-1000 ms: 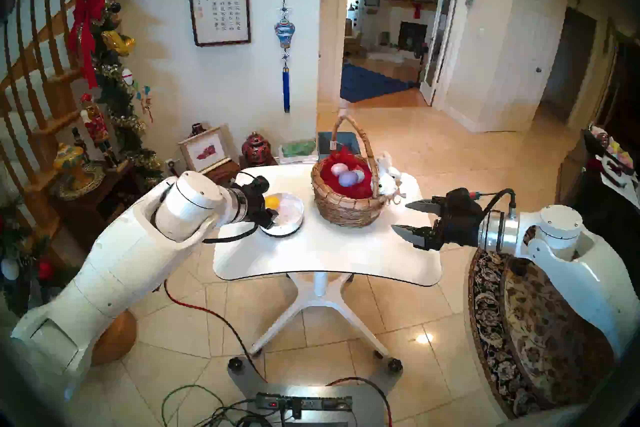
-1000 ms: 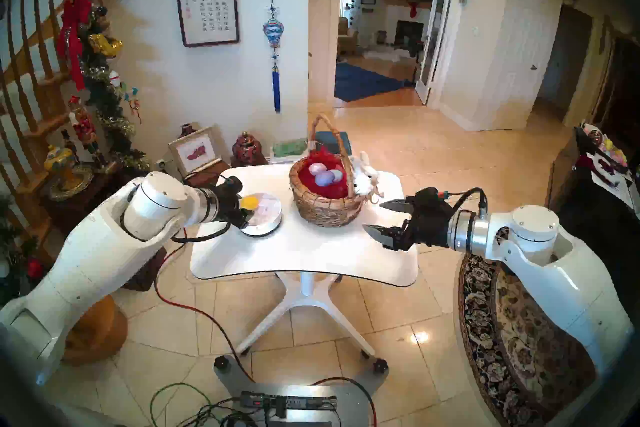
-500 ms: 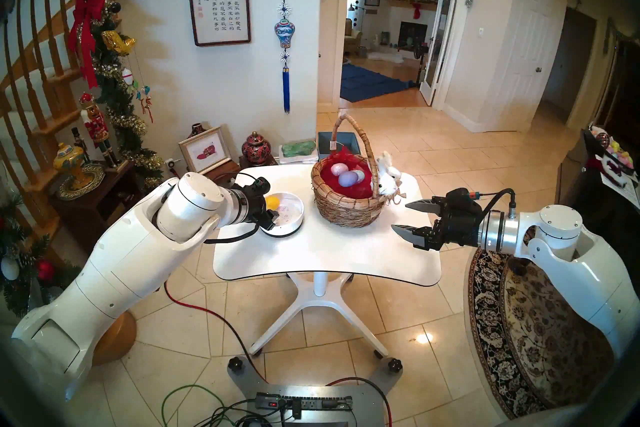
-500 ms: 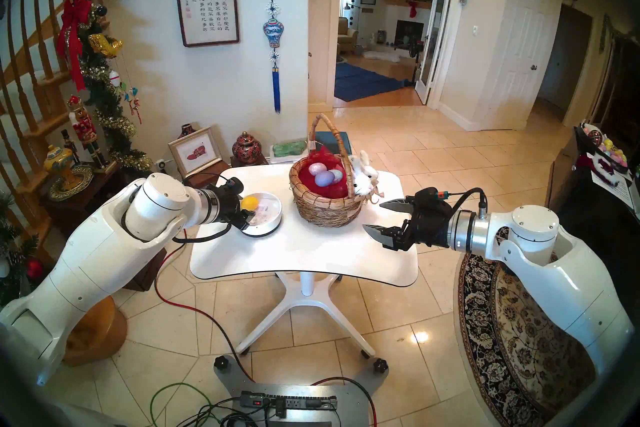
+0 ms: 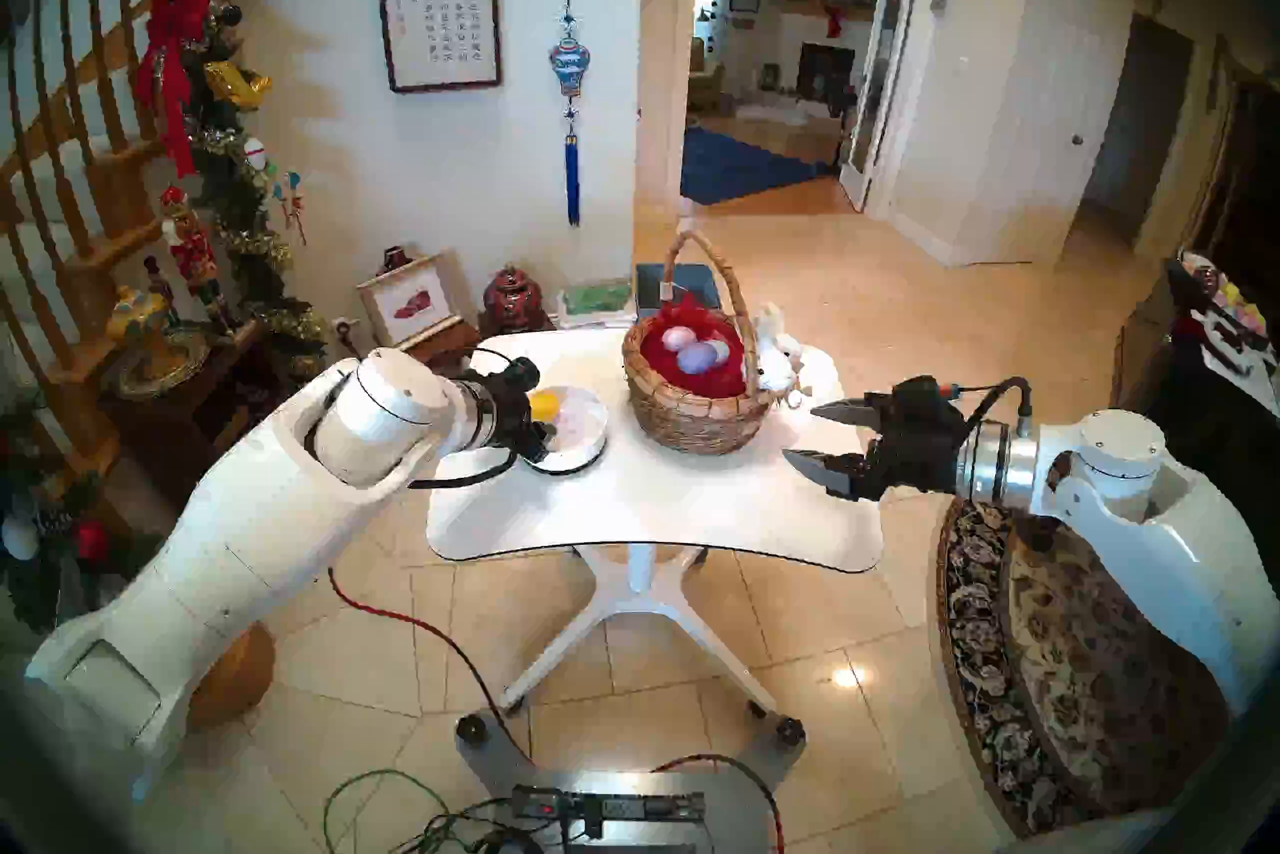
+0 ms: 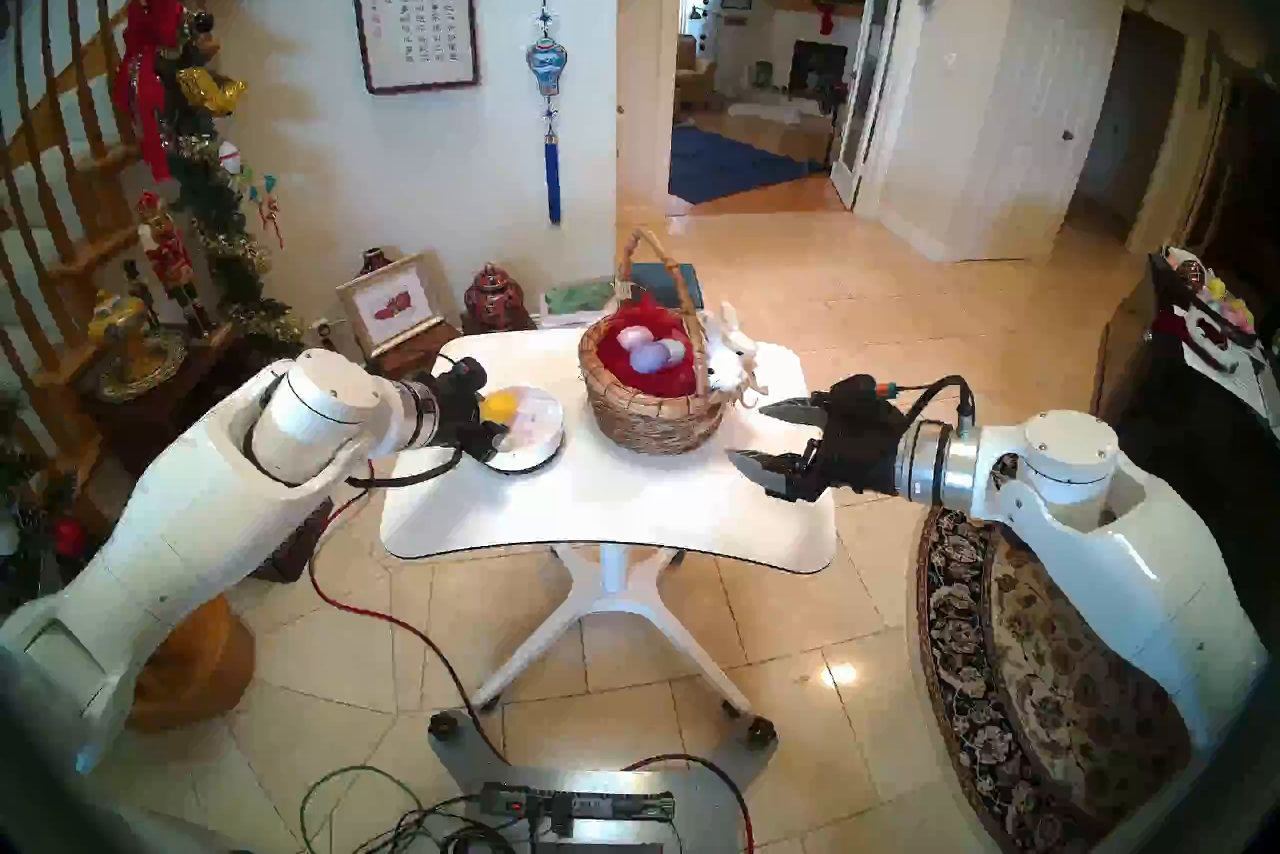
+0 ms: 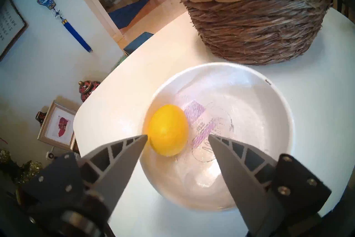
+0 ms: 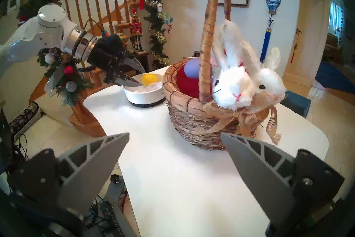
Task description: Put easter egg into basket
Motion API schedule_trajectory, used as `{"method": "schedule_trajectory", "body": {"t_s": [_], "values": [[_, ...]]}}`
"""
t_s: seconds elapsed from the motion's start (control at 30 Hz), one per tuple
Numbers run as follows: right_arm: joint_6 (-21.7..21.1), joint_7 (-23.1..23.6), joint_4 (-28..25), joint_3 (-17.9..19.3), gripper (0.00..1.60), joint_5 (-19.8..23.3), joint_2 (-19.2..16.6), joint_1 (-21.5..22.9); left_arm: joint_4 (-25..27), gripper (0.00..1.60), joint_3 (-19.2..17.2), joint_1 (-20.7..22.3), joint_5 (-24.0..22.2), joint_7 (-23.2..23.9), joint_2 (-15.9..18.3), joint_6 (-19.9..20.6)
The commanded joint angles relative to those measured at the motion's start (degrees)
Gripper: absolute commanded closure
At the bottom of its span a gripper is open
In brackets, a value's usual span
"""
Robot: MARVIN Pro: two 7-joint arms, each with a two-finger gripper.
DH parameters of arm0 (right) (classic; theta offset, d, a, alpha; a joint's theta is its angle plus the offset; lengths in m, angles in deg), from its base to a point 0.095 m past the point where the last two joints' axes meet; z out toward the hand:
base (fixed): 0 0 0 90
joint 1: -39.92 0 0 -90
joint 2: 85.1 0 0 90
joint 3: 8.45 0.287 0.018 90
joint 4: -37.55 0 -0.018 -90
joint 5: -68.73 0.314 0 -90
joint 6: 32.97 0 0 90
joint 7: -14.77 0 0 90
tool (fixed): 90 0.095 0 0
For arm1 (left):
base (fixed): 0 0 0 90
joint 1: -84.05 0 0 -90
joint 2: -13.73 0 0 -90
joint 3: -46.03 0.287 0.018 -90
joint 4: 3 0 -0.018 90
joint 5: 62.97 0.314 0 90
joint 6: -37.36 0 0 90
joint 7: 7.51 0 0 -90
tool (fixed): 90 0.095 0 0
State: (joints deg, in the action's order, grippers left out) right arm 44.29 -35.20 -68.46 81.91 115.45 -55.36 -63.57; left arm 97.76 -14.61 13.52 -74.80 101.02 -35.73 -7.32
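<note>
Left hand (image 7: pixel 177 137) hovering unclenched over white bowl (image 7: pixel 284 107), fingers flanking yellow easter egg (image 7: pixel 168 129) lying in bowl's left part, not yet gripping. Basket (image 5: pixel 692 409) standing just beside bowl on table (image 5: pixel 651 506), already holding pastel eggs on red lining. Right hand (image 5: pixel 807 433) waiting released, near basket. Step: pre-grasp; next move likely calling for lowering, clenching gently on egg, lifting over basket rim.

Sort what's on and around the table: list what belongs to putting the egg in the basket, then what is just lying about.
Part of the job:
- yellow egg, lying in the white bowl
- basket, already holding pastel eggs
- left hand, open over the yellow egg

Just lying about:
- right hand, open and idle beside the basket
- plush bunny on the basket rim
- nutcracker figure
- framed picture
</note>
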Motion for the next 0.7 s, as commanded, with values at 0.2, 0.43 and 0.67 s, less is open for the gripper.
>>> {"method": "schedule_trajectory", "body": {"t_s": [0.2,0.43,0.67], "values": [[0.15,-0.08,-0.09,0.53,0.0,0.09,-0.11,0.07,0.07,0.83,-0.35,0.48,0.26,0.21,-0.01,-0.6],[0.15,-0.08,-0.09,0.53,0.0,0.09,-0.11,0.07,0.5,1.02,-0.56,0.16,0.33,0.15,-0.04,-0.52],[0.15,-0.07,-0.08,0.51,0.0,0.09,-0.11,0.1,3.34,1.0,-2.42,-0.75,-0.87,0.59,0.37,-0.74]]}}
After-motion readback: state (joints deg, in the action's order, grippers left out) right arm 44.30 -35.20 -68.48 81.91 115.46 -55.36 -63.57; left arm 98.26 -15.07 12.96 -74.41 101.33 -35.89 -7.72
